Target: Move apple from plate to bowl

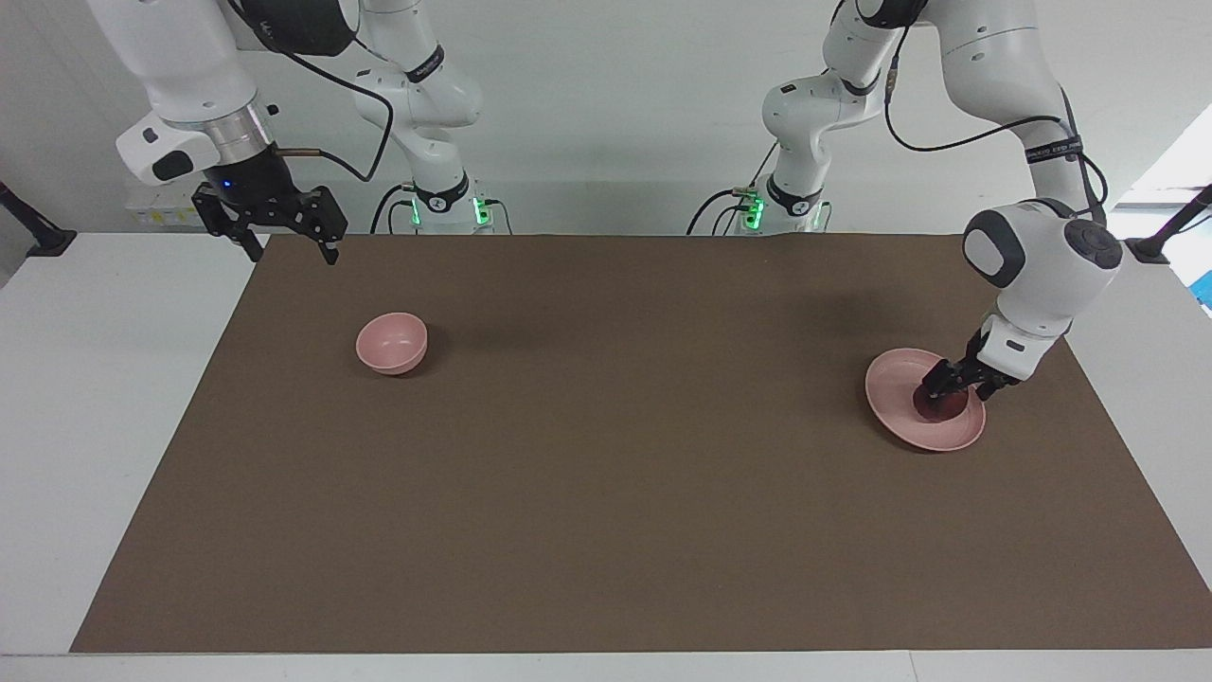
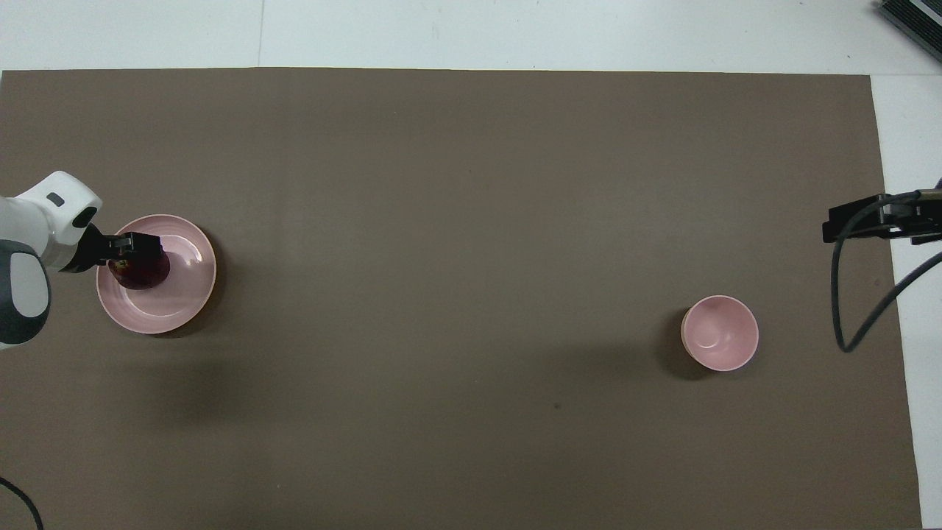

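The dark red apple (image 1: 939,404) lies on the flat pink plate (image 1: 895,379) at the left arm's end of the mat. It also shows in the overhead view (image 2: 143,272), on the plate (image 2: 184,294). My left gripper (image 1: 956,388) is down at the apple, reaching in from the mat's edge, also seen from overhead (image 2: 135,250). The small deep pink bowl (image 1: 391,342) stands empty toward the right arm's end (image 2: 720,333). My right gripper (image 1: 273,232) is open and empty, waiting in the air over the mat's edge at its own end.
A brown mat (image 1: 606,493) covers most of the white table. The wide stretch of mat between plate and bowl holds nothing. A black cable (image 2: 846,294) hangs from the right arm close to the bowl.
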`<action>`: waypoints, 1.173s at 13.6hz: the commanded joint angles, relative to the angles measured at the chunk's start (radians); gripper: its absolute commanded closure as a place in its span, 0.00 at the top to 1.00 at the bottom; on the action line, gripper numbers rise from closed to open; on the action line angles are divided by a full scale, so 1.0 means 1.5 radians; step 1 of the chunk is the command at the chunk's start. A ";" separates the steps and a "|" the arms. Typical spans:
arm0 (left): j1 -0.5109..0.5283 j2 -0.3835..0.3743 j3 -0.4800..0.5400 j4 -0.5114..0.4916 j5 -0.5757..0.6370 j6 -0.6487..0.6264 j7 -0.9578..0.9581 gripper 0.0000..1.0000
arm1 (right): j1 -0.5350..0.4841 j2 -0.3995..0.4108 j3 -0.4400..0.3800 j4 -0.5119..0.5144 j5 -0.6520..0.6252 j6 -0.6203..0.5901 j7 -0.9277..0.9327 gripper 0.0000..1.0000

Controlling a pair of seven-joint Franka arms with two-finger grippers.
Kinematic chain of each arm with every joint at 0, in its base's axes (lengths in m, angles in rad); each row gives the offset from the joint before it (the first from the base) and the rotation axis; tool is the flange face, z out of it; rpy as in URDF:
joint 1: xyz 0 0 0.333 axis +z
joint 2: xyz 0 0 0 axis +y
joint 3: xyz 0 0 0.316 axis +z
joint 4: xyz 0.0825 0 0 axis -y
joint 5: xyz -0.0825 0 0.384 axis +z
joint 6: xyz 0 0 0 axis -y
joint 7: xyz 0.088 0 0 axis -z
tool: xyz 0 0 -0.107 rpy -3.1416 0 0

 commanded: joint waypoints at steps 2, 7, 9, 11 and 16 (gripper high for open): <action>-0.010 -0.024 0.004 -0.038 -0.007 0.005 -0.007 1.00 | -0.007 -0.001 0.002 -0.001 0.013 -0.002 -0.006 1.00; -0.007 -0.034 0.005 -0.051 -0.007 -0.008 -0.011 1.00 | -0.007 -0.001 0.002 -0.001 0.012 -0.002 -0.006 1.00; -0.009 -0.034 0.005 -0.051 -0.007 -0.005 -0.011 0.82 | -0.007 -0.001 0.002 -0.001 0.013 -0.002 -0.006 1.00; -0.010 -0.032 0.006 -0.047 -0.007 -0.010 -0.007 0.01 | -0.007 -0.001 0.002 -0.001 0.012 -0.002 -0.006 1.00; -0.028 -0.033 0.004 -0.023 -0.007 -0.041 -0.028 0.00 | -0.004 -0.005 0.008 -0.042 0.011 0.043 -0.012 1.00</action>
